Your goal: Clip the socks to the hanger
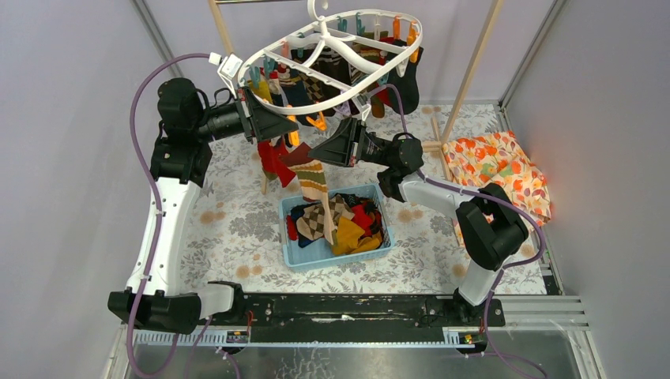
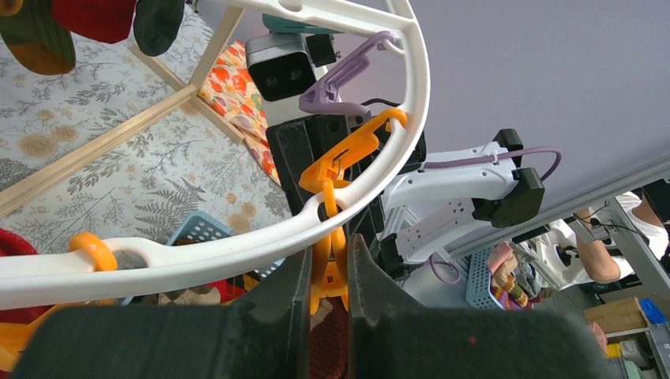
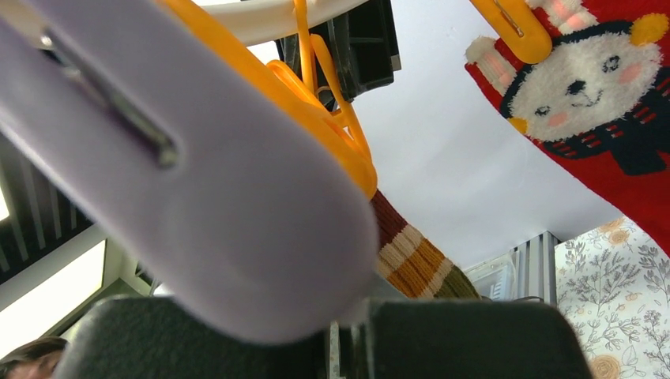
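Clipping step: left gripper (image 2: 328, 264) pinched the orange clip (image 2: 351, 146) at the hanger's (image 2: 197, 257) 6 o'clock rim. Right gripper (image 3: 348, 332), pressed shut, apparently held 1 striped sock (image 3: 411, 260) beneath. Next: feed the cuff in, then release the clip.

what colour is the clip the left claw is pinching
Orange. The clip in the left claw shows best in the left wrist view.
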`<control>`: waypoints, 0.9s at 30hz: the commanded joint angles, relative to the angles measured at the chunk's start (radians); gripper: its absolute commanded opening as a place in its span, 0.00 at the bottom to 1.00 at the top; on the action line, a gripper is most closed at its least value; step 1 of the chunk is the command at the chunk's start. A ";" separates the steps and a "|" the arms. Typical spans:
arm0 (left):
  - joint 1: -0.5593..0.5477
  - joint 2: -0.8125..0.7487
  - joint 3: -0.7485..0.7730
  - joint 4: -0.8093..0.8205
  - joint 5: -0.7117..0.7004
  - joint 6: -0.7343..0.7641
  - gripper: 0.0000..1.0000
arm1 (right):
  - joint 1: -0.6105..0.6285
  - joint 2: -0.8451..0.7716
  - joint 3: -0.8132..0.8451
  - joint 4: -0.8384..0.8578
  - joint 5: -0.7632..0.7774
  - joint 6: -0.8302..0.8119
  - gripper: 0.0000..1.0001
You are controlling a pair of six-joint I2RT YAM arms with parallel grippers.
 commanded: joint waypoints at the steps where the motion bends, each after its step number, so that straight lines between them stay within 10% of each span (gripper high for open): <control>1: 0.007 -0.016 -0.005 0.052 0.066 -0.010 0.06 | 0.011 -0.001 0.022 0.028 -0.004 -0.021 0.00; 27: 0.007 -0.022 -0.019 0.053 0.081 -0.002 0.06 | 0.014 0.002 0.039 0.029 0.110 -0.036 0.00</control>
